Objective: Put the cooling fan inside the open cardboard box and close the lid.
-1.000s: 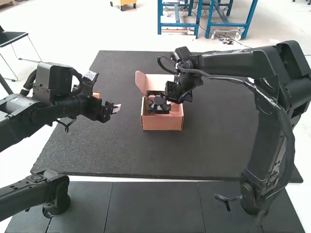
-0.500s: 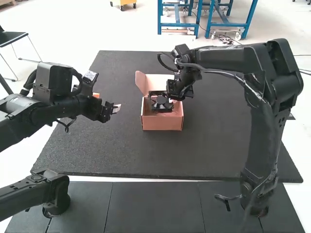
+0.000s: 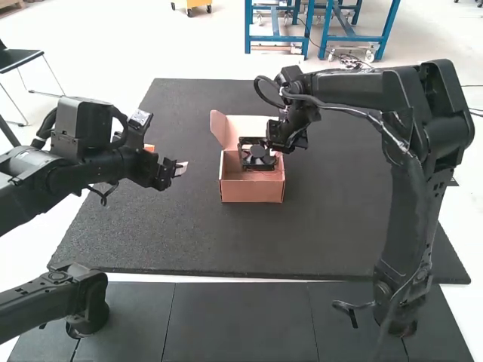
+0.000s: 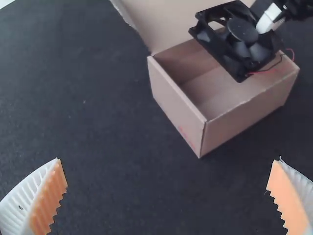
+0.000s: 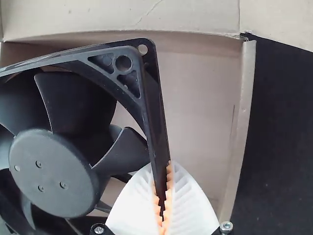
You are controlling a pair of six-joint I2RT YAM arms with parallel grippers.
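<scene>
Right gripper, pinching the fan by its rim, shifts it toward upper right over the box. Not seated yet; left gripper spread wide, idle

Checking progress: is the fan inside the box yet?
Not yet: the right gripper holds the cooling fan tilted over the open cardboard box.

The cardboard box is set near the middle of the mat, its open lid stood up at the box's 11 o'clock, the cooling fan held over the opening's 12 o'clock edge by the right gripper, and the left gripper placed apart at 9 o'clock.
</scene>
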